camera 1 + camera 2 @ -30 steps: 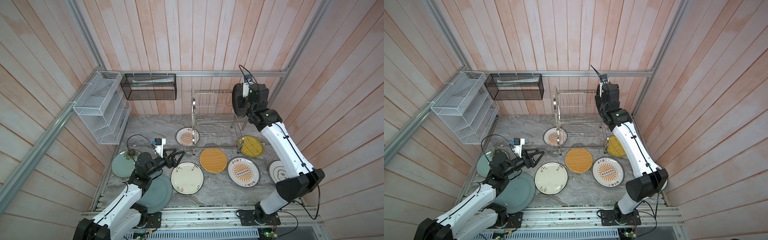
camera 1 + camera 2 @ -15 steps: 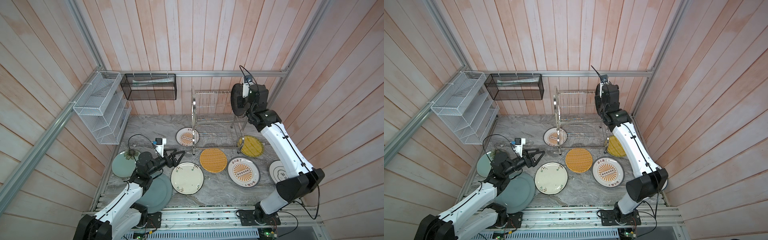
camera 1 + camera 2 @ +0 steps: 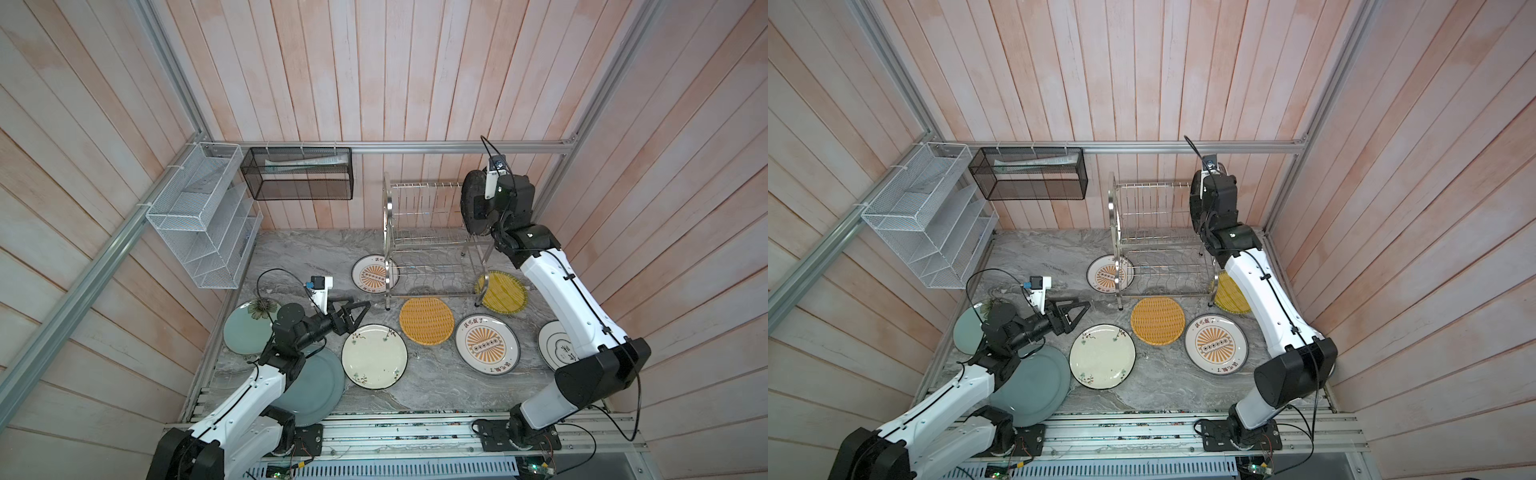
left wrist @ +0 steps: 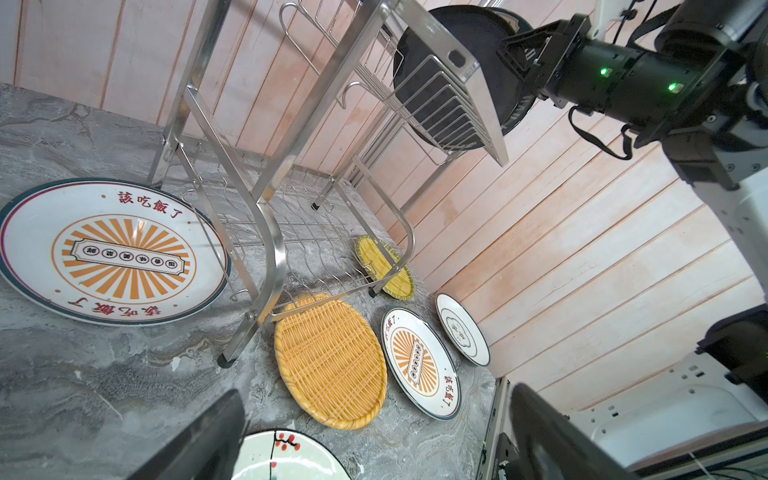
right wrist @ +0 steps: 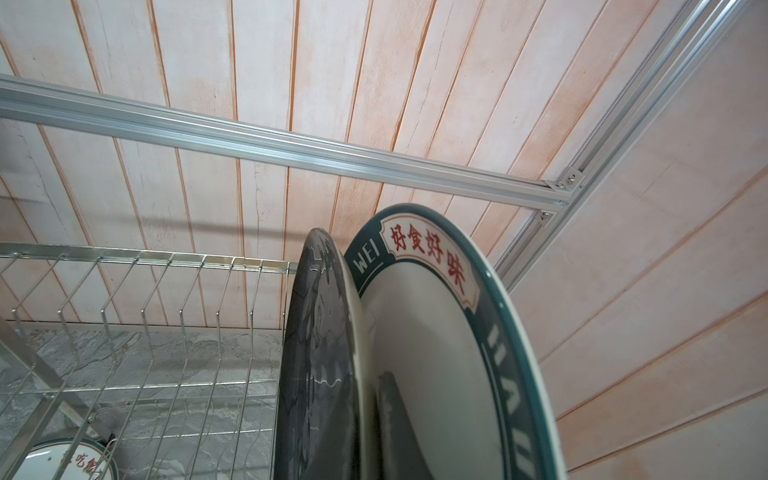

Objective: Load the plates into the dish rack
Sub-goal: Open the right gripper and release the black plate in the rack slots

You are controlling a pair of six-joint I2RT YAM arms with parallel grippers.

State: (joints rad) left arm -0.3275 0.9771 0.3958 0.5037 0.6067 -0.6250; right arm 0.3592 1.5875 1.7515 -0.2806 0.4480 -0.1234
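The right tool (image 4: 514, 56) was closed on the rim of a black plate. It held that plate upright at the right end of the dish rack's (image 3: 428, 245) upper tier, just beside a teal-rimmed plate standing on edge there. The left tool (image 3: 360, 303) hung empty with its jaws spread wide, just beside the cream floral plate (image 3: 374, 356). That plate and an orange woven plate (image 3: 427, 321) lay flat on the desk (image 3: 299, 257) in front of the rack.

The right gripper (image 3: 482, 210) is hiding its fingertips behind the black plate (image 3: 467, 208); back toward its base, the arm is covering half the ringed plate (image 3: 548, 345).
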